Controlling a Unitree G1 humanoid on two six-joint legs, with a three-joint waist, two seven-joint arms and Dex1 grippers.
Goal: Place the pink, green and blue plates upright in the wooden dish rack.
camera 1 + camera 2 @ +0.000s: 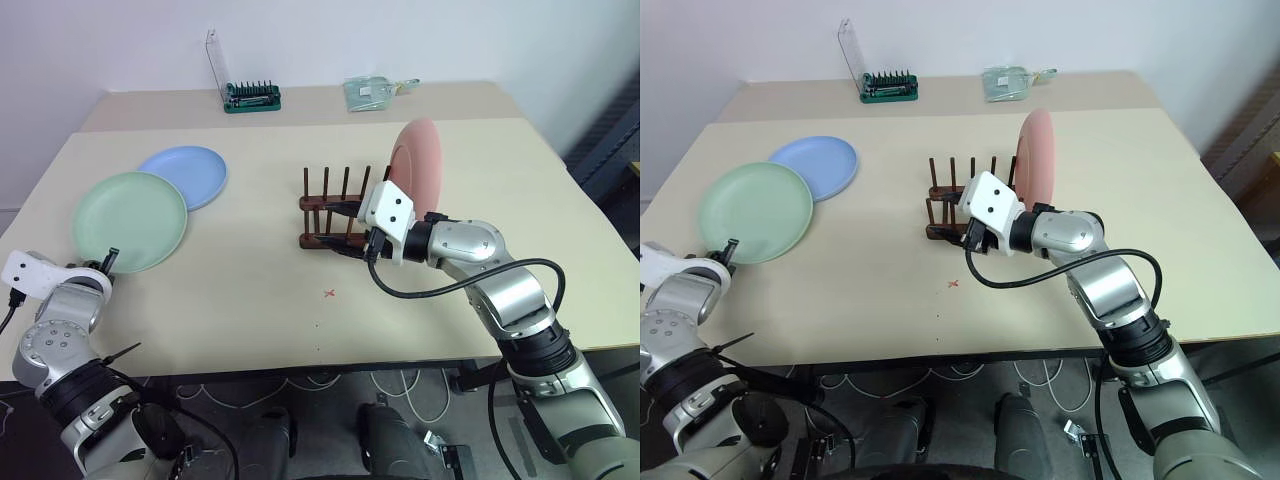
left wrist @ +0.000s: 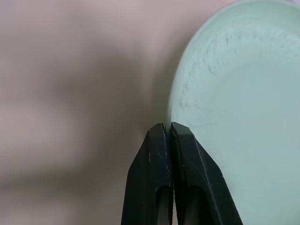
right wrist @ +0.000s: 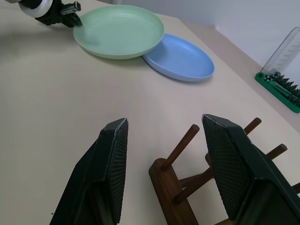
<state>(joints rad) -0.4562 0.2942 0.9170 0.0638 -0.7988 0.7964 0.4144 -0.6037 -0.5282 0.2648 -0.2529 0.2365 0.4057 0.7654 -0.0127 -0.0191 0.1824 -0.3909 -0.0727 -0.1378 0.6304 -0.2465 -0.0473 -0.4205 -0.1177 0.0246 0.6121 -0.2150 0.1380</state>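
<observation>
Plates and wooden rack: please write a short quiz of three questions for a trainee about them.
1. True or false: the salmon pink round plastic plate lies flat beside the dark brown wooden peg rack.
2. Which plate overlaps the other's rim? A: the pale green round plate. B: the light blue round plate.
3. Fill in: the right hand above the rack is ____.
Key: 1 false, it stands upright in the rack; 2 A; 3 open.

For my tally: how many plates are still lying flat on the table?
2: the green plate at the left gripper, and the blue plate partly under it.
</observation>
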